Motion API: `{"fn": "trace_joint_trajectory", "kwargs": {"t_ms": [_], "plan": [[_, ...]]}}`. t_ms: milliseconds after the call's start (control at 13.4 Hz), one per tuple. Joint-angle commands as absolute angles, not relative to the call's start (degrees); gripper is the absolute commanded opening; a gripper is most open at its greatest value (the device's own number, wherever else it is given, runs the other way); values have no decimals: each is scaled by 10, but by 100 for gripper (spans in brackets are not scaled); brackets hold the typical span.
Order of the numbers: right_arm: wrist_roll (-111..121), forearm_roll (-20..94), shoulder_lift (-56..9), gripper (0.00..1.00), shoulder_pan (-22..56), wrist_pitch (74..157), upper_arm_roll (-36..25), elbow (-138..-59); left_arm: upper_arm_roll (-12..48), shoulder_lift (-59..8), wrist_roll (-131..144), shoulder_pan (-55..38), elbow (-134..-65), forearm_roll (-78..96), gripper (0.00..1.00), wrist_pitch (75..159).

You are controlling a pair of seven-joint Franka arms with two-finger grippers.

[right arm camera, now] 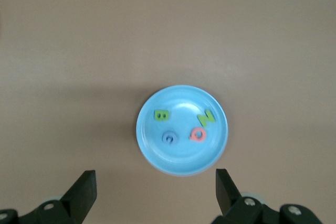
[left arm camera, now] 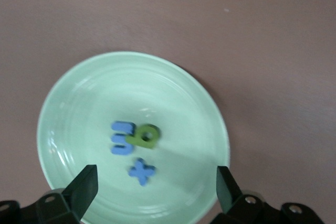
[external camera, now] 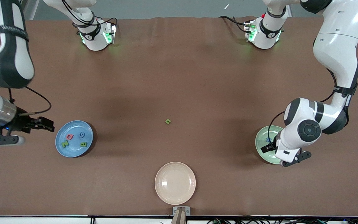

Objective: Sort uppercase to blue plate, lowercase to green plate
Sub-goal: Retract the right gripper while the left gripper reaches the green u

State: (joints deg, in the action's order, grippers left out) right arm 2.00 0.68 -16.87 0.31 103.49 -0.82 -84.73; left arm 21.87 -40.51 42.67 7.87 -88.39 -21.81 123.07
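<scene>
The blue plate [external camera: 73, 153] [right arm camera: 178, 161] lies toward the right arm's end of the table. It holds a pinkish-red Q [external camera: 70, 137], blue G [external camera: 81, 134], green N [external camera: 64, 144] and green B [external camera: 83, 144]. My right gripper [external camera: 48, 125] [right arm camera: 156, 174] hangs open and empty beside that plate. The green plate [external camera: 259, 142] [left arm camera: 105, 87] carries a blue m [left arm camera: 122, 137], a green b [left arm camera: 147, 136] and a blue x [left arm camera: 142, 171]. My left gripper [left arm camera: 156, 170] hovers open over it, holding nothing. A small green n [external camera: 167, 121] lies alone mid-table.
A beige plate [external camera: 175, 183] sits near the front edge, nearer the camera than the green n. The left arm's wrist covers part of the green plate in the front view. The two arm bases stand along the back of the brown table.
</scene>
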Motion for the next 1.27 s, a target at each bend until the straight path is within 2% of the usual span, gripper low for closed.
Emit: {"fn": "trace_joint_trajectory", "kwargs": {"t_ms": [0, 149, 373, 522, 596, 820, 1193], "plan": [[-16, -4, -166, 100, 4, 956, -11, -775, 262, -389, 479, 77, -903, -216, 99, 1224], [-39, 3, -157, 100, 4, 952, -11, -761, 282, -393, 540, 49, -901, -218, 99, 1224], [-80, -1, -115, 100, 2, 912, -12, -760, 282, -403, 632, -26, -889, -222, 97, 1230], [-86, -2, -98, 100, -3, 916, -11, -776, 282, -422, 694, -72, -868, -220, 93, 1230], [-86, -3, -86, 100, -3, 930, -11, -791, 280, -432, 720, -98, -854, -217, 92, 1230], [-85, -2, -21, 100, -4, 1020, -11, -902, 278, -472, 804, -164, -805, -217, 89, 1232], [-77, -1, -6, 100, -5, 1021, -11, -919, 265, -511, 924, -228, -767, -216, 76, 1271]]}}
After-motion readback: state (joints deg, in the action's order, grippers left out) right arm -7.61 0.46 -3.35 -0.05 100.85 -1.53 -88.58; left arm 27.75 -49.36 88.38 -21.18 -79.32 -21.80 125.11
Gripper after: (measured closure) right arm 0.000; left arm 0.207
